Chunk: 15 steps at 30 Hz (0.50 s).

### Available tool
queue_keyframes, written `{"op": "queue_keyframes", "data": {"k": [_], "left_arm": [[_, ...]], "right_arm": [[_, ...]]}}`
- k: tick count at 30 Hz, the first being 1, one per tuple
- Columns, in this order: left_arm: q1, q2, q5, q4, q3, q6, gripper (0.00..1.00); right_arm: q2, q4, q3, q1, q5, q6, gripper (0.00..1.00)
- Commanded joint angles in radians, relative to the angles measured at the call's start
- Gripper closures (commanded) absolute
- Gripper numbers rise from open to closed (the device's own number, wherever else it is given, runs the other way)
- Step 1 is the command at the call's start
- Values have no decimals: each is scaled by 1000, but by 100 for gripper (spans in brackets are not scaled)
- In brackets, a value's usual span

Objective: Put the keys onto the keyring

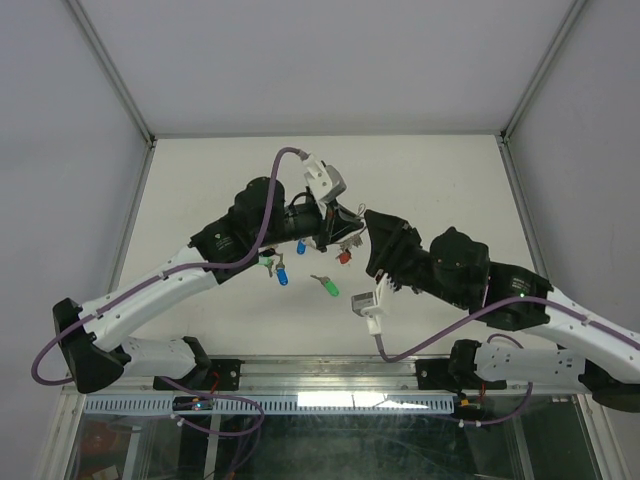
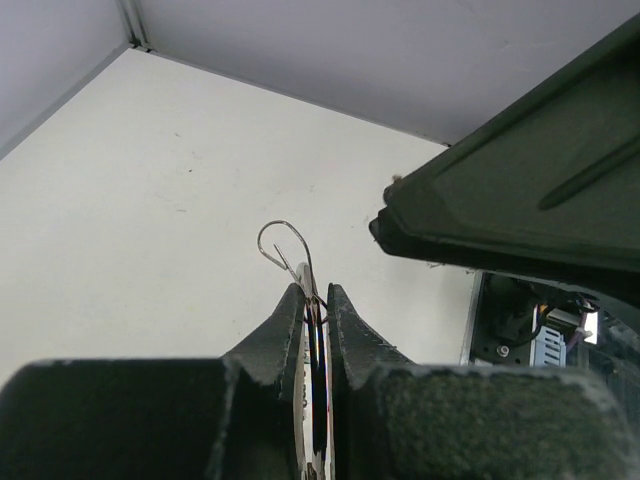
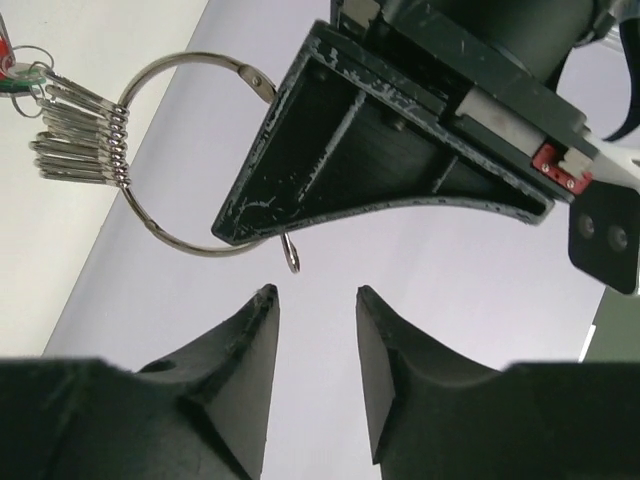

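Left tool (image 2: 312, 296) clamped tight on the thin round silver wire keyring (image 3: 200, 57). Right tool (image 3: 315, 300) parted, holding nothing, the hook of one of the ring's clips just ahead of its tips; small silver clips (image 3: 75, 145) bunched off to its left.

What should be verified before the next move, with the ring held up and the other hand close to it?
1. Left hand grips the keyring: ok, shut on the wire.
2. Hook of a clip on the ring is exposed: ok, the hook pokes out below the left hand's finger.
3. Other clips sit away from that hook: ok, bunched on the far side.
4. Right hand carries a key: not ok, open and empty.
5. Loose keys are available: ok, blue key and green key lie on the table.
6. Opening is wide enough for a key: cannot tell.
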Motion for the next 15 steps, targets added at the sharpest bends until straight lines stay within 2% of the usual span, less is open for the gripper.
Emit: {"op": "queue_keyframes", "data": {"k": [1,6,9,12,15], "left_arm": [[10,-66,-19,110,-21,-6,100],[10,-118,-37,165,-85,-13,100],[10,-165,-62,223,-148,-17,100],[10,-207,-91,259,-202,-9,100],[10,-240,-113,265,-235,16,100]], "right_arm": [[-38,89,-25,3,33,51,58],[-96,193,-86,5,71,151,54],[-163,336,-145,5,50,342,53],[-201,403,-149,5,33,703,53],[-160,339,-7,4,120,1188,48]]}}
